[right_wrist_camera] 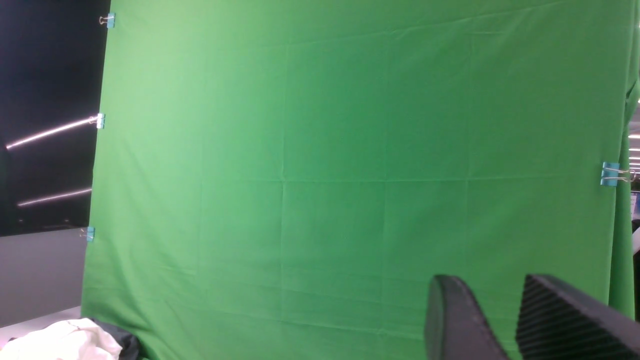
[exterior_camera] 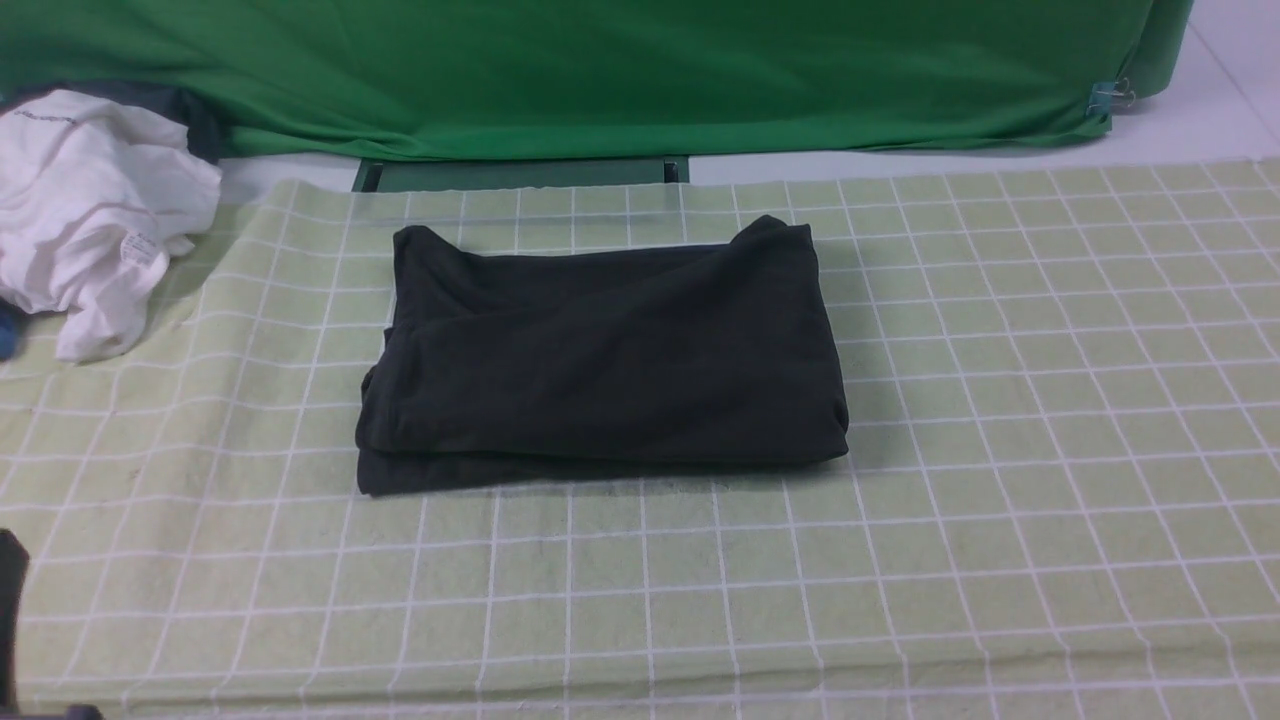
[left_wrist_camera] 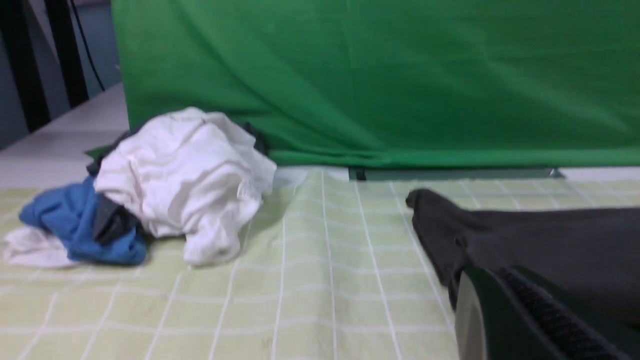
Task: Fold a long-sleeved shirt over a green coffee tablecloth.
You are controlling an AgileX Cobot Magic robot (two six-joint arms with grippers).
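A: Where is the long-sleeved shirt [exterior_camera: 600, 360] right now?

B: It lies as a flat black rectangle, layers stacked, in the middle of the green coffee tablecloth [exterior_camera: 1000, 400] that covers the bench. In the left wrist view the shirt sits ahead of the left gripper [left_wrist_camera: 525, 320], well away from it and not held by it. The right gripper [right_wrist_camera: 505, 320] is raised and pointed at the green backdrop [right_wrist_camera: 350, 150], well apart from the shirt.

A: What could go wrong from here?

B: As I judge it, the fold looks finished, so the risk is disturbance. The left gripper is raised, well away from the shirt; a careless return could snag the soft knit and drag a layer open. A crumpled white garment [exterior_camera: 90, 210] with a blue cloth [left_wrist_camera: 75, 230] lies off beyond the left gripper, clear of the shirt.

A: And the grippers themselves?

B: The left gripper's jaws are together, with no cloth seen between them. The right gripper's two fingers [right_wrist_camera: 455, 320] stand a little apart, holding nothing and touching nothing
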